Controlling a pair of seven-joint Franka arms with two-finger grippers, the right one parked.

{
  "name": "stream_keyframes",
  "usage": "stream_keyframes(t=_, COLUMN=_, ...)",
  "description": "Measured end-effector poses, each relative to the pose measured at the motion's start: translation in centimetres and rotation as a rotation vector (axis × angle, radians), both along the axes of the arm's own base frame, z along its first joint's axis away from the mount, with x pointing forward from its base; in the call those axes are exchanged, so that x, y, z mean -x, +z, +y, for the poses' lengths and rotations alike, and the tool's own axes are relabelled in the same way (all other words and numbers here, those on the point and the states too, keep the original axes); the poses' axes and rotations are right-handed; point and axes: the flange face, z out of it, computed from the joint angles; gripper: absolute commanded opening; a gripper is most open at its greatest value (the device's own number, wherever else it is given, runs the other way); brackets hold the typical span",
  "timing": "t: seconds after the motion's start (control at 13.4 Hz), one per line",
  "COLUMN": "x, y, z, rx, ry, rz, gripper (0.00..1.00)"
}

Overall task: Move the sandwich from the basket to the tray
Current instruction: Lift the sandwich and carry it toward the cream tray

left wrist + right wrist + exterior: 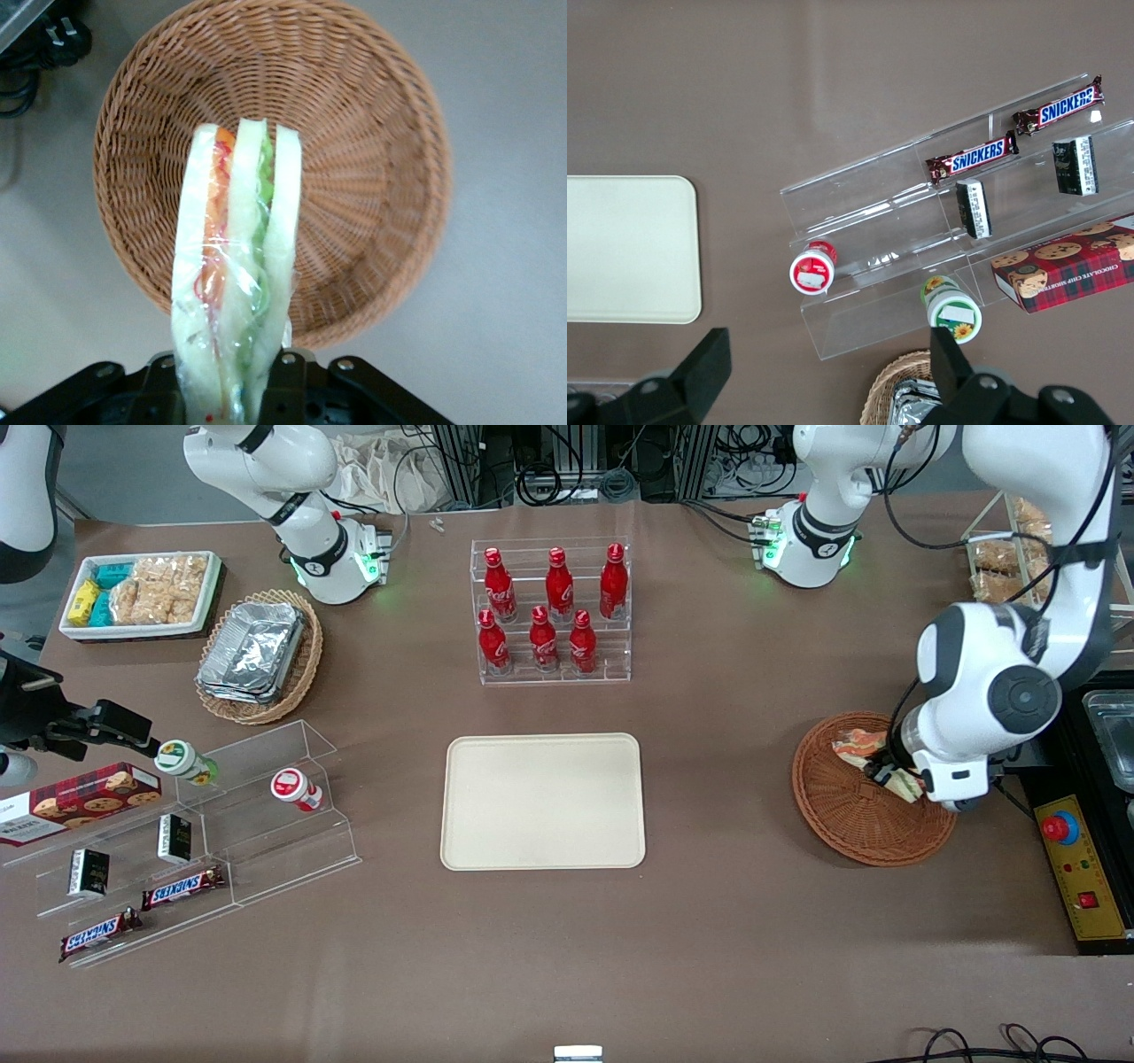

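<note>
The claw point(232, 385) is closed on the sandwich point(235, 283); its two dark fingers point(285, 390) press the wrapped wedge from both sides at one end. The sandwich stands out from the claw with its layers showing on edge: pale bread, an orange-red layer, and a green layer, all under clear film. In the wrist view the whole inside of the basket point(372, 168) shows under the sandwich, so the sandwich appears lifted off the weave and not lying on it.

In the front view the claw point(886, 772) hangs over the basket point(842, 815), toward the working arm's end of the surface point(726, 921). The sandwich point(905, 784) is partly hidden by the arm. Part of the wrapped sandwich point(855, 746) with orange and green colours shows over the basket, just beside the claw and farther from the front camera.

The tray point(542, 801) lies flat on the surface, well apart from the claw, toward the parked arm's end. A clear rack of red bottles point(551, 609) stands farther from the front camera than the tray.
</note>
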Motion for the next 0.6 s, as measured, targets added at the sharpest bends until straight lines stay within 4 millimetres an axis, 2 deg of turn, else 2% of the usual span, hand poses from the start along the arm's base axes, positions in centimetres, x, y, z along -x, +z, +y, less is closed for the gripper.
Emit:
stream_keyframes(t=0.07, x=-0.2, y=1.6, z=-1.6, rx=0.003, ry=-0.026, rz=0.001, gripper=0.19)
stream_keyframes(t=0.22, x=-0.2, y=3.4, z=-5.5, rx=0.013, ry=-0.094, rz=-0.002, gripper=0.18)
stream_keyframes(t=0.45, x=1.3, y=3.5, z=-12.5, rx=0.035, ry=-0.229, rz=0.003, gripper=0.17)
stream_keyframes(t=0.52, x=2.1, y=3.4, z=-15.1, rx=0.045, ry=-0.276, rz=0.007, gripper=0.12)
stream_keyframes(t=0.6, x=2.9, y=3.3, z=-17.8, rx=0.058, ry=-0.324, rz=0.006, gripper=0.10)
